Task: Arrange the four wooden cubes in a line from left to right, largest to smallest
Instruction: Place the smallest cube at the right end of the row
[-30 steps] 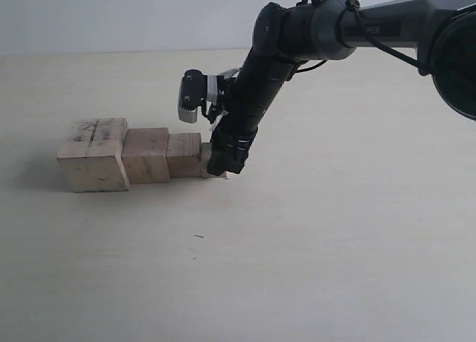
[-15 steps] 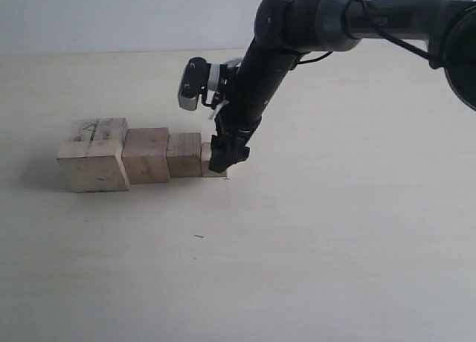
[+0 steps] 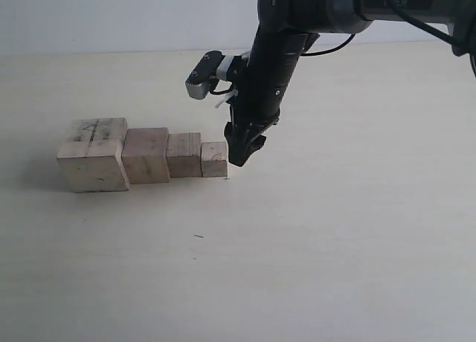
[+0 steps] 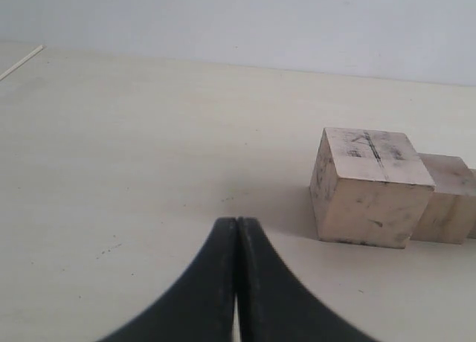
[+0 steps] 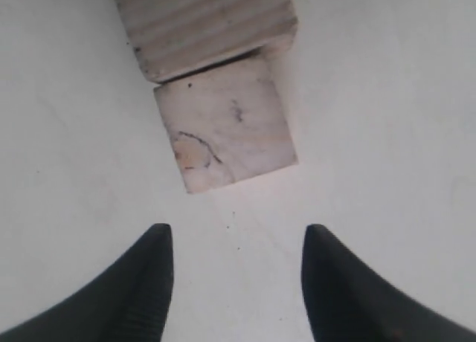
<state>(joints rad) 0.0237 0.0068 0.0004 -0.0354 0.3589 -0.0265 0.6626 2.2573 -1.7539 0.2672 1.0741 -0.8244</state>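
I see a pale tabletop under a plain wall. My right end effector hangs just right of the smallest cube, fingers apart, holding nothing. That cube ends a touching row of 4 that steps up leftward through the third cube and second cube to the scribbled largest cube. My left end effector is pinched closed, apart from the largest cube.
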